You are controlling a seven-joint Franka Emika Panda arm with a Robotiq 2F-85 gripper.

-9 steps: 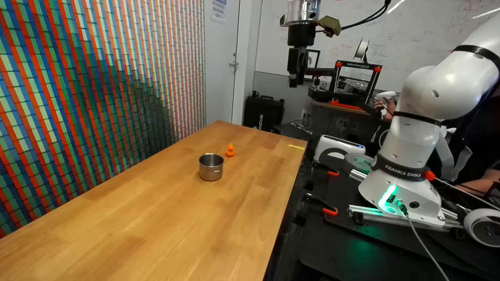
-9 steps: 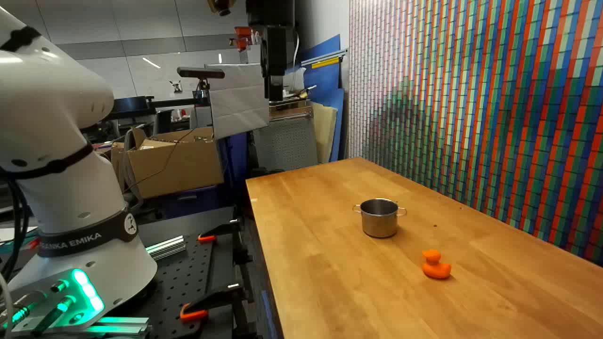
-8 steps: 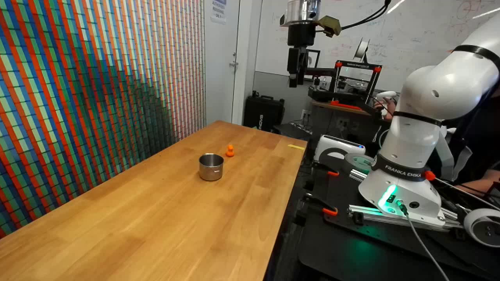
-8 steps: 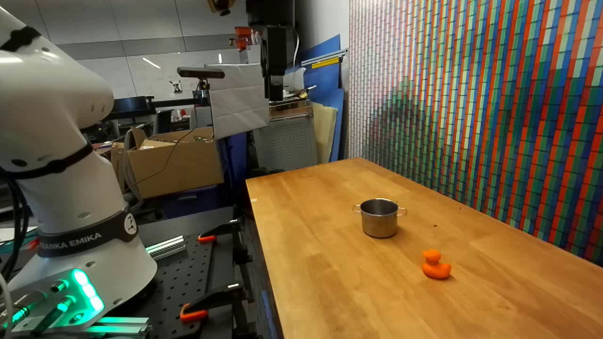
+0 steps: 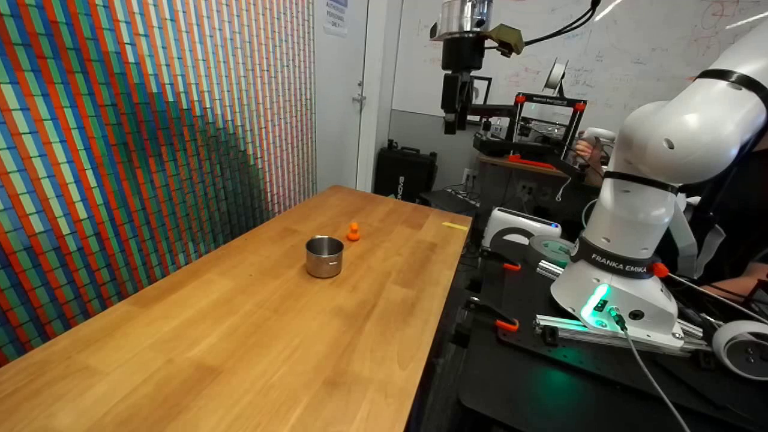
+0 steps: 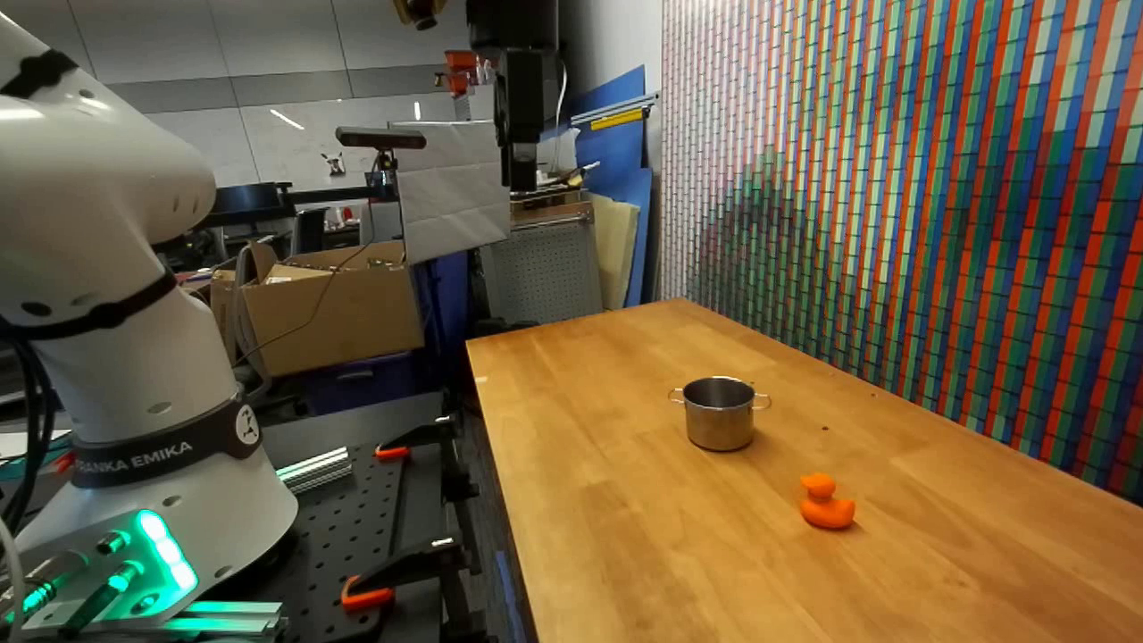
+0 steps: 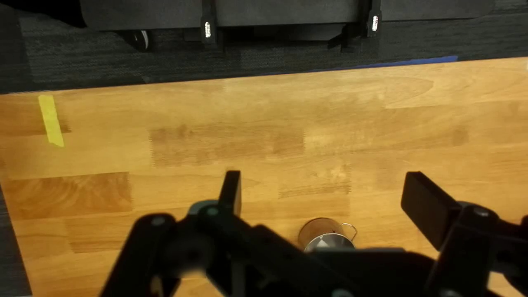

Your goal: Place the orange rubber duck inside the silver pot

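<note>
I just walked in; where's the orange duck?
In an exterior view, the orange duck sits on the table, in front of the pot and to its right.

In the wrist view we get a bright surface [image 7: 231, 107], the end effector [image 7: 324, 194] near-black and partly blurred; in an exterior view, glare streaks the whiteboard [image 5: 660, 48] and the base lamp [image 5: 595, 301] tints the platform [image 5: 558, 390] green.
</note>
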